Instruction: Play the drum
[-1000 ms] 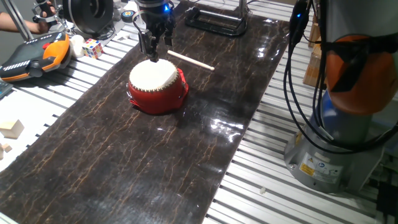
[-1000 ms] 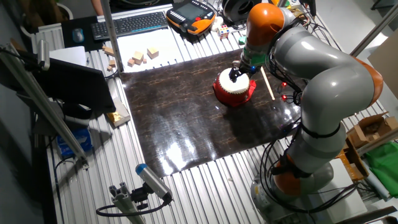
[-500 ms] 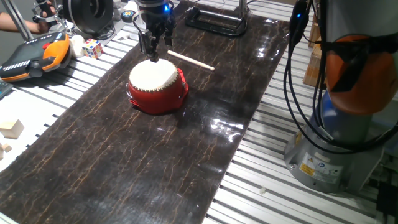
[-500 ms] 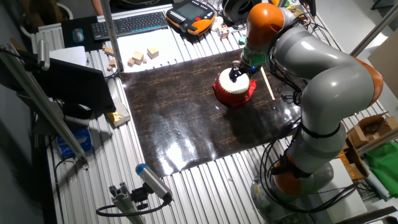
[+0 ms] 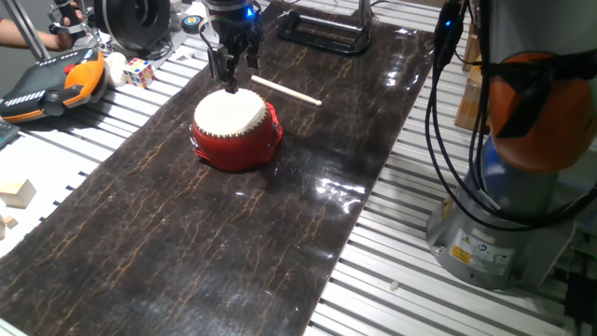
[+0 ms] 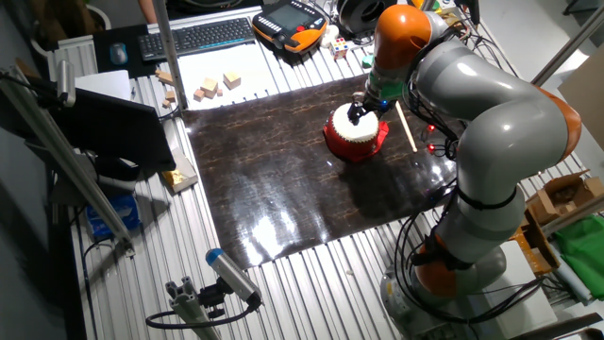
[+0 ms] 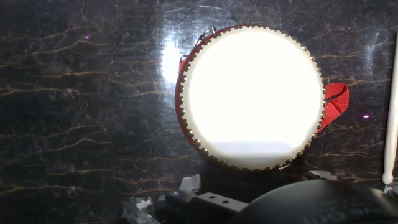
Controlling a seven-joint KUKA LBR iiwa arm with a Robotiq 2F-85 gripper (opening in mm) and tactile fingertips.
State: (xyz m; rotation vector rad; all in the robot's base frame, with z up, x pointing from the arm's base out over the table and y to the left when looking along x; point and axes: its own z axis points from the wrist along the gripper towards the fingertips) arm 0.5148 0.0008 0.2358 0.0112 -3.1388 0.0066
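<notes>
nothing's budged lately: the gripper [image 5: 229,85], wide open and holding nothing, still hovers above the drum [image 5: 235,131], so no beat's landing.

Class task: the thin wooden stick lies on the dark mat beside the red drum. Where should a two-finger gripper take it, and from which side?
Probably near the middle of the thin wooden stick, coming straight down from above with the fingers across its width. It lies flat and clear of the red drum.
</notes>
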